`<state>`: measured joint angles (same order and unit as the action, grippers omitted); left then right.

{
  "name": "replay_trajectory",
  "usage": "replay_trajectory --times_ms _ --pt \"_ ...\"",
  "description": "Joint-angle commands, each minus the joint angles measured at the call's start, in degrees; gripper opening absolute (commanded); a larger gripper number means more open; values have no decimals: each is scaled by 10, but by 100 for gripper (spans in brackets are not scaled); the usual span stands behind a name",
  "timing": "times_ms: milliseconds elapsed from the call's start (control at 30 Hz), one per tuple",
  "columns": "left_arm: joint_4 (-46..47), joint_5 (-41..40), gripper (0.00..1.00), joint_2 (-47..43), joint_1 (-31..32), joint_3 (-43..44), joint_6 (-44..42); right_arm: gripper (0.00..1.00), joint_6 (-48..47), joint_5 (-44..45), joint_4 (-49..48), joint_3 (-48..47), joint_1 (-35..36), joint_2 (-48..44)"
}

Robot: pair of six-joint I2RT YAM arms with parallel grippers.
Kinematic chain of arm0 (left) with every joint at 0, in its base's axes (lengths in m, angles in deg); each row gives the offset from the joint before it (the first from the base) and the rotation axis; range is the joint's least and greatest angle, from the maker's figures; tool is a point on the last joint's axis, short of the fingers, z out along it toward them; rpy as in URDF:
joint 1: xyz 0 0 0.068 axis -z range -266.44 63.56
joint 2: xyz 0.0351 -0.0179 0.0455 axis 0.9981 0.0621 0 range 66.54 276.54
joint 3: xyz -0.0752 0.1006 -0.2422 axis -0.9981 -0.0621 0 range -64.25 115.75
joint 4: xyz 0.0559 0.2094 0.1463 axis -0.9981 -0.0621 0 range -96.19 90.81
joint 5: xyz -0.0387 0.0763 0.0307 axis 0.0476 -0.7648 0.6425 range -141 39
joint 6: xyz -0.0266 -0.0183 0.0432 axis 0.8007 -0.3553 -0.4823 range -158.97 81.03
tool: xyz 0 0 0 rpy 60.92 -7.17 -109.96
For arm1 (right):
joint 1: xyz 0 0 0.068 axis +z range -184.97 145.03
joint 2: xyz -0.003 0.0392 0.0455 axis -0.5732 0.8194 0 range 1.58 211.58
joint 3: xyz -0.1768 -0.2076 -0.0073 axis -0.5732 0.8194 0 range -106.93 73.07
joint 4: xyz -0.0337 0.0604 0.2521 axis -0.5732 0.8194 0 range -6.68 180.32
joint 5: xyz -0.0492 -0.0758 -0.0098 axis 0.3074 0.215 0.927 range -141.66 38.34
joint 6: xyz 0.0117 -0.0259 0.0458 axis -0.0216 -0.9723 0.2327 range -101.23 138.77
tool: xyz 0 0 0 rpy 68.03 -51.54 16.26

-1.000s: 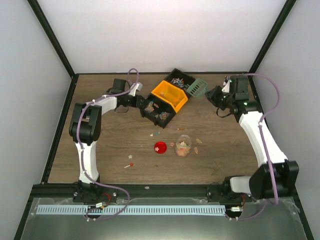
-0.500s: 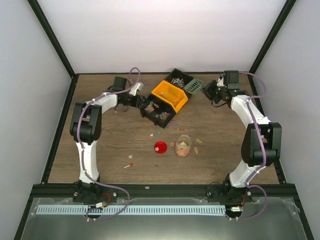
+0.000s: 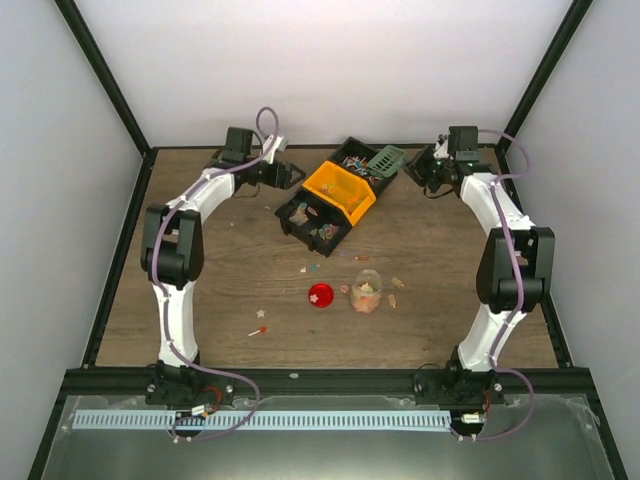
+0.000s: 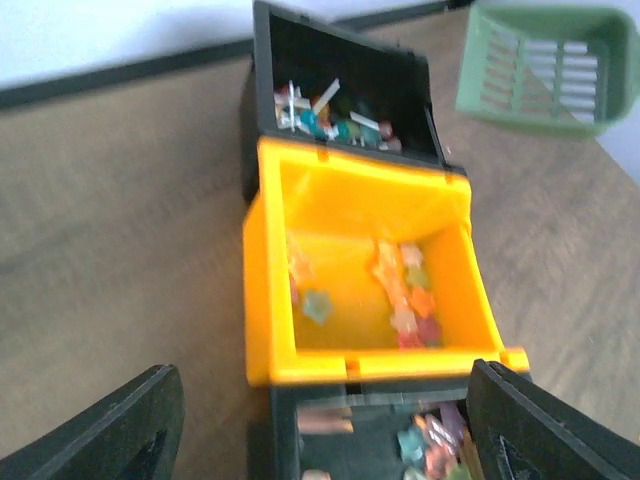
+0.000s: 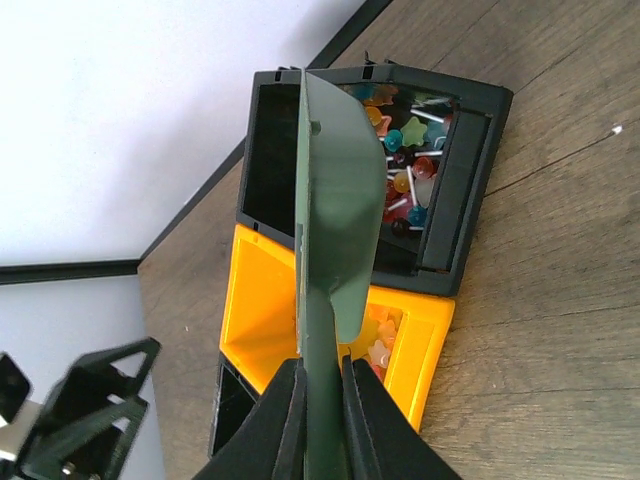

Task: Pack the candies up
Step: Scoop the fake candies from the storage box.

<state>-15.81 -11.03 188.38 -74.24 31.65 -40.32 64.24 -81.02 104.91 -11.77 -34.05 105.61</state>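
a robotics lab test cell: plain white panels point(image 3: 330, 70) close in a wood-grain table point(image 3: 215, 300) on three sides, black frame posts point(image 3: 105, 75) run up the corners, and a left arm point(image 3: 172, 300) and right arm point(image 3: 497, 300) stand bolted to a dark rail point(image 3: 330, 382) by a slotted cable duct point(image 3: 300, 421).

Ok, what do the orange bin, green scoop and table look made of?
Orange bin: probably moulded plastic, smooth, slight gloss, uniform colour.
Green scoop: plastic too, matte, thin moulded slots.
Table: wood grain shows, matte; could be laminate rather than solid wood.
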Motion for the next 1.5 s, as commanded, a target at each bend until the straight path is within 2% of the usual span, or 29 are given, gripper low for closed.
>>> replay_trajectory --times_ms 0,133,267,333,667,867,933,1067,1267,1467 --pt "-23 -56 77 45 27 78 -28 1 -25 0 45 -49 -6 20" --pt "-63 -75 72 108 46 178 -45 1 -36 -4 60 -52 -6 28" --pt "-120 -120 61 186 58 282 -55 1 -42 -6 56 -40 -7 20" --pt "-130 -126 57 204 64 303 -60 1 -45 -6 56 -38 -6 20" --pt "-145 -154 28 227 81 308 -89 1 -49 -9 76 -55 -7 41" --pt "-136 -146 15 223 81 308 -92 1 -60 7 109 -78 -4 42" --pt "-132 -144 12 219 83 308 -96 1 -55 23 132 -98 0 46" --pt "-131 -142 5 218 90 311 -115 1 -42 112 207 -159 18 73" --pt "-137 -128 4 230 94 310 -122 1 -23 183 298 -258 43 119" --pt "-140 -133 4 232 95 309 -124 1 -11 210 317 -247 65 113"
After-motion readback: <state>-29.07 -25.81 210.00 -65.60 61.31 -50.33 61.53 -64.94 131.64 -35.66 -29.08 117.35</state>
